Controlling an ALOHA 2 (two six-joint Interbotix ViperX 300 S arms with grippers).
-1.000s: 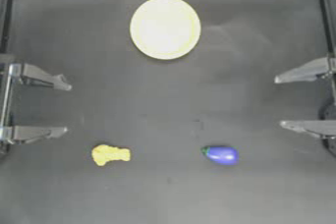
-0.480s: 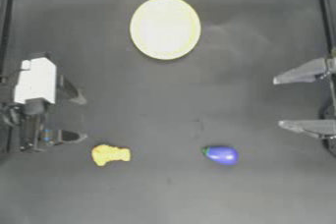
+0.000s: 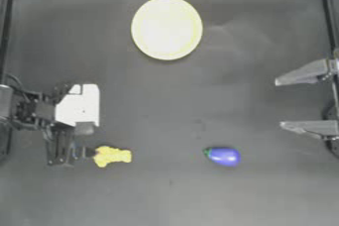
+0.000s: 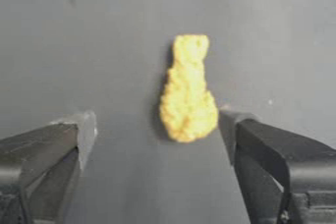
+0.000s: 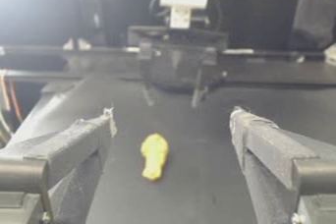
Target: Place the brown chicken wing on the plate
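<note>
- The left gripper (image 4: 157, 134) is hovering over the dark table (image 3: 172, 101) with its jaws spread wide apart, and the brown chicken wing (image 4: 187, 90) is lying just ahead of the gap between them, touching neither.
- The wing's wide end is pointing toward the jaws and its narrow end away, so it is lining up along the reach; it is sitting a little nearer one jaw than the other.
- To my eye the grasp is calling for a small nudge sideways to centre the wing, then a push forward and down until the jaws are straddling the thick end before closing.
- The plate (image 3: 166, 28) is waiting well beyond the jaws, far across the table.
- The right gripper (image 5: 171, 120) is sitting parked at its own side, jaws apart and holding nothing.
</note>
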